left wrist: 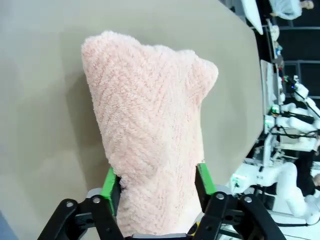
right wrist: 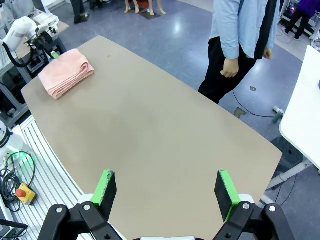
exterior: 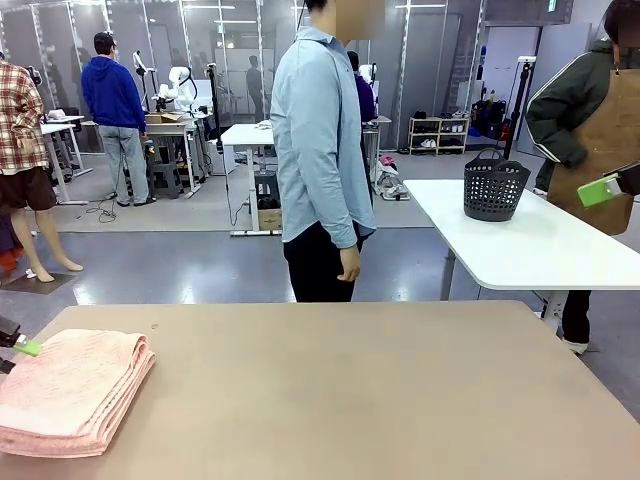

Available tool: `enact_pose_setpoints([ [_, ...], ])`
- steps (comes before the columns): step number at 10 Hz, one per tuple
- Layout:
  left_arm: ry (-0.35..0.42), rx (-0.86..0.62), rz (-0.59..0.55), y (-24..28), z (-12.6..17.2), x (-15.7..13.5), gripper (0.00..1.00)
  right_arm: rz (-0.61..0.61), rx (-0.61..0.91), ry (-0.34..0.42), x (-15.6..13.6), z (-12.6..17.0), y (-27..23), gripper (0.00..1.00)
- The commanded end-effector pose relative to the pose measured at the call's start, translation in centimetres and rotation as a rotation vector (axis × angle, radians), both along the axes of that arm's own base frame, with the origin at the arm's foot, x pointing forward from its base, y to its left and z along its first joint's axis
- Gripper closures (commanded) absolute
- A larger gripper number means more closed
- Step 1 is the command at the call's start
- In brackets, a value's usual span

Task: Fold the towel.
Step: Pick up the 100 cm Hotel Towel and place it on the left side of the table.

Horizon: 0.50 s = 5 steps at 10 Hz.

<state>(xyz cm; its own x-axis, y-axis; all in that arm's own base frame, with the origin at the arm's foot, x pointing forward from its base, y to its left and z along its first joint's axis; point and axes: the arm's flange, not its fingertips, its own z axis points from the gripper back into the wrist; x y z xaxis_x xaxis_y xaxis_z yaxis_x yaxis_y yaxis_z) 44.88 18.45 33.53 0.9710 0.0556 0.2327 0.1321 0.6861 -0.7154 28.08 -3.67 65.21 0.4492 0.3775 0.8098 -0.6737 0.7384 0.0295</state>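
1. The towel lies folded in a thick stack at the bench's left end, layers squared; the folding looks essentially complete.
2. The left end effector straddles the towel's near end, pads apart, seemingly letting go rather than gripping.
3. The right end effector hangs spread wide and empty, high above the bare bench; a person stands opposite, hands down.
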Motion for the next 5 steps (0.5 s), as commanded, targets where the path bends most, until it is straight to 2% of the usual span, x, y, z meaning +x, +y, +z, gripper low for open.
enact_pose_setpoints([
  [1,-0.007,0.080,0.031,-1.1,1.5,-1.6,0.08,-0.020,-0.002,0.006,0.0,0.1,0.1,0.00],
  [2,-0.024,0.079,0.020,-1.5,2.2,-2.0,0.00,-0.020,-0.002,0.006,0.0,0.1,0.1,0.00],
  [5,-0.033,0.115,0.024,-2.2,3.1,-3.1,0.00,-0.020,-0.002,0.006,0.0,0.1,0.1,0.00],
])
